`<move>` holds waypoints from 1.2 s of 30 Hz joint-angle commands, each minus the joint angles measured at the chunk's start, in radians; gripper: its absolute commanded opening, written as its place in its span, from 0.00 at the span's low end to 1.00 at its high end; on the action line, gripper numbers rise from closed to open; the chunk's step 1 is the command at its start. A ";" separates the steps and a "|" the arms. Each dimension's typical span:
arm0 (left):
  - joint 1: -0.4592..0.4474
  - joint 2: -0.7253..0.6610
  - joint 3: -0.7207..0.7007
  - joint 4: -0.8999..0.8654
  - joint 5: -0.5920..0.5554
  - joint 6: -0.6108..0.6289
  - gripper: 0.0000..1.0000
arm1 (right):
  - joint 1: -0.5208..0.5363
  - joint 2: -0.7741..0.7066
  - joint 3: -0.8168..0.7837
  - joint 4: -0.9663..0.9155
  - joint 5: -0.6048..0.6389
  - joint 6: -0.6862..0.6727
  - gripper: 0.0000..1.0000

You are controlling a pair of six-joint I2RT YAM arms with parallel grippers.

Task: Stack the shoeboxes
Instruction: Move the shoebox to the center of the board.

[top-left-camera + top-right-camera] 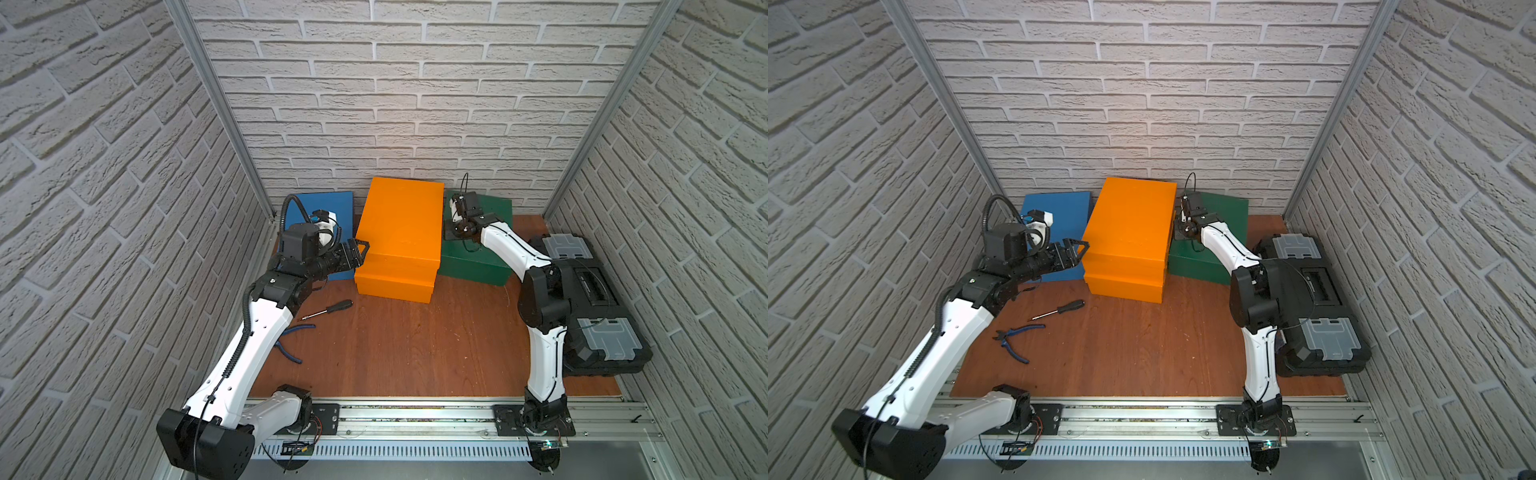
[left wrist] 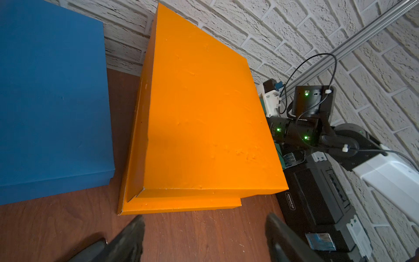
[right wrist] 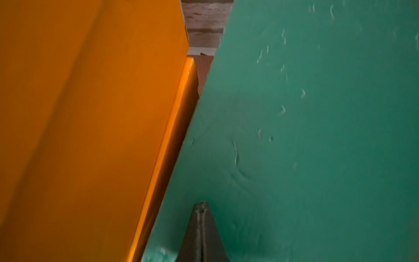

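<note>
Since these shoeboxes look like plain painted cardboard, expect them to be light, stiff at the edges, easy to dent on the lid and rather smooth. The upper orange box [image 1: 401,216] sits on the lower orange box [image 1: 395,286] at the back wall, slightly shifted. The blue box [image 1: 328,203] lies just beside them on your left arm's side, the green box [image 1: 469,266] on the right. Your left fingers [image 2: 133,233] stand wide apart and empty near the orange stack. Your right fingers [image 3: 197,231] are pressed together over the green lid, holding nothing. Probably you should squeeze the two long sides below the lid rim, because a lid may lift off. No box shows writing; the label [image 2: 290,201] on the black toolbox [image 1: 598,286] is too small to read.
</note>
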 commanded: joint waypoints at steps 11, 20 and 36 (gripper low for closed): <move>0.019 -0.007 0.032 0.012 -0.019 0.023 0.83 | 0.002 -0.007 -0.095 0.053 0.129 0.040 0.03; 0.033 -0.025 0.012 -0.006 -0.011 0.017 0.83 | 0.003 -0.118 -0.344 0.070 0.161 0.140 0.03; 0.044 -0.123 -0.034 -0.028 0.010 -0.011 0.84 | 0.073 -0.455 -0.809 0.073 0.129 0.262 0.03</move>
